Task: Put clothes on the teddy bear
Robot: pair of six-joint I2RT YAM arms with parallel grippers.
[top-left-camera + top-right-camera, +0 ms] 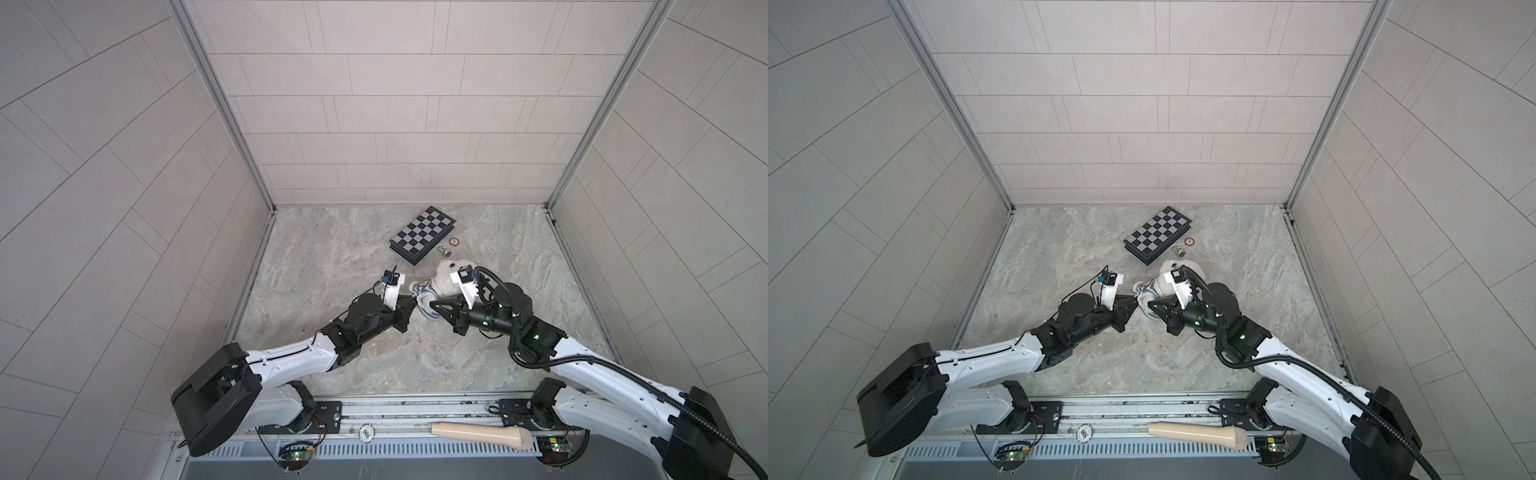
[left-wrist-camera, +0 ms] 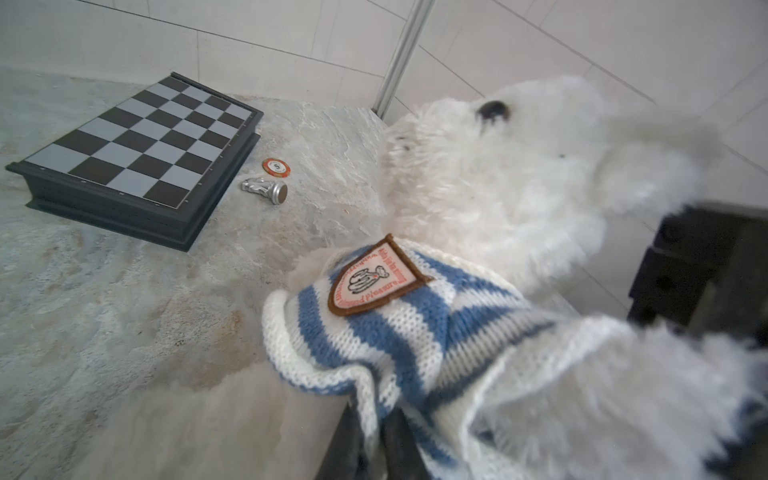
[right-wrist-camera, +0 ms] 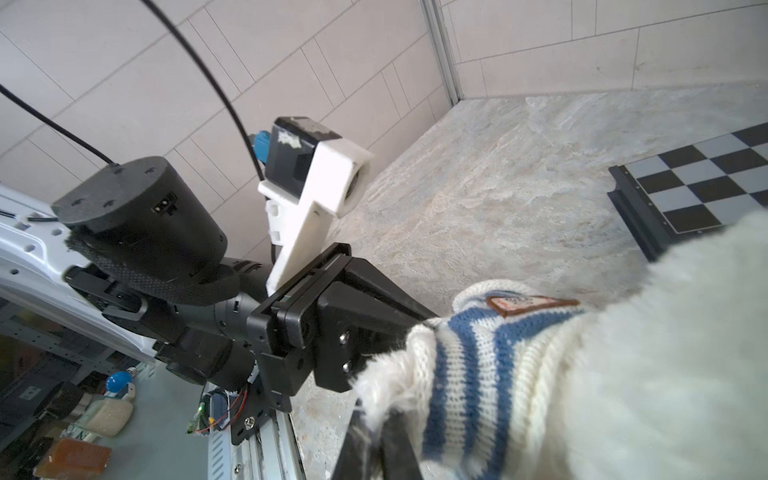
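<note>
On the marbled grey table (image 1: 332,270), near the black-and-grey chessboard (image 1: 422,235): fluffy white plush teddy bear (image 1: 448,269), head toward the board, body partly inside a blue-and-white striped knitted shirt (image 2: 415,332) with a crest badge (image 2: 374,276). Left pincer (image 2: 370,440) closed to a narrow gap, pinching the shirt's hem. Right pincer (image 3: 376,449) clamped tight, white bear fur between its fingers, just beside that hem.

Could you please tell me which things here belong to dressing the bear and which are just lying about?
Belong to the job:
teddy bear
striped shirt
left gripper
right gripper

Just lying about:
chessboard
poker chip
silver chess piece
beige handle
</note>
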